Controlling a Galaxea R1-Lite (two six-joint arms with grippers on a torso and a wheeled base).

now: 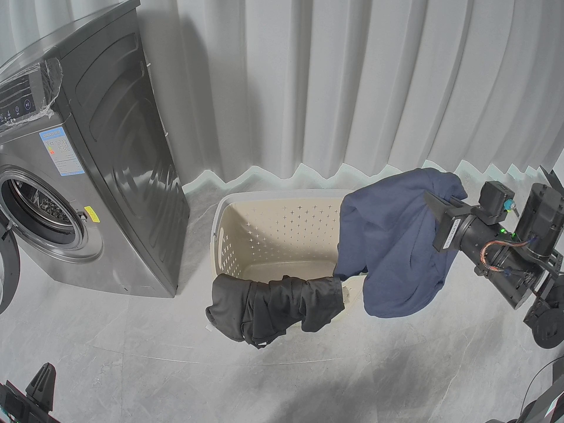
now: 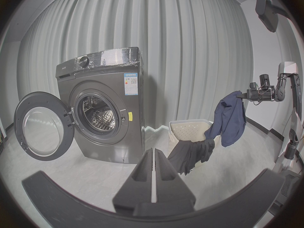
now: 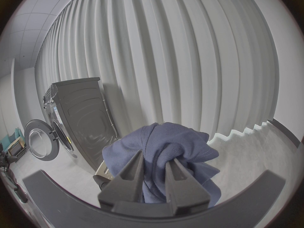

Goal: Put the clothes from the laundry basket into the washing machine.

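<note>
Washing machine: far left of the floor, front turned toward the left arm, drum mouth wide open.
Door: swung fully out on its hinge, on the side away from the basket.
Stickers: blue-and-white label at the front's upper corner, yellow sticker right beside the drum mouth; print too small to read.
Left gripper: low, facing the machine, fingers pressed together on nothing.
Open room: bare floor runs from the machine's front past the basket's near side; a narrow gap parts the machine's side from the basket.
Laundry basket: upright on the floor, back by the curtain.
Black garment: slung over the basket's near rim, long axis along that rim, ends drooping outside.
Navy garment: lifted above the basket's right end, hanging top to bottom, one tail trailing down to the rim.
Right gripper: clamped on the navy garment's bunched top.
</note>
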